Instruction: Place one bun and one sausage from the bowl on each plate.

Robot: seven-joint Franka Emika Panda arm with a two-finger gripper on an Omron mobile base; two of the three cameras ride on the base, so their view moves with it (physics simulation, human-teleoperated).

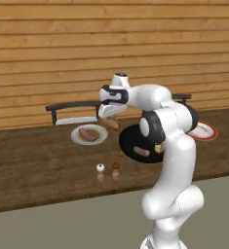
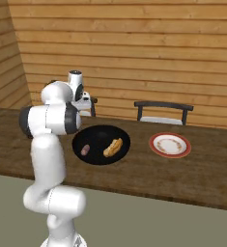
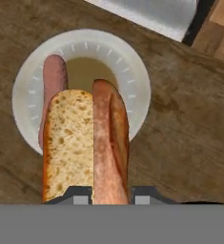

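Observation:
My gripper [image 1: 108, 120] is shut on a split bun [image 1: 110, 123] and hangs just above the pale grey-white plate [image 1: 100, 139]. A sausage [image 1: 86, 134] lies on that plate. In the hand view the bun [image 3: 85, 143] runs up between my fingertips and covers part of the plate [image 3: 132, 76] and its sausage [image 3: 54, 78]. The black bowl [image 2: 98, 134] holds one sausage [image 2: 85, 149] and one bun [image 2: 113, 147]. The reddish-pink plate [image 2: 170, 144] to the right of the bowl is bare.
A salt shaker [image 1: 100, 168] and a pepper shaker [image 1: 116, 167] stand near the counter's front edge, in front of the pale plate. Two dark chairs [image 2: 162, 112] stand behind the counter against the wooden wall.

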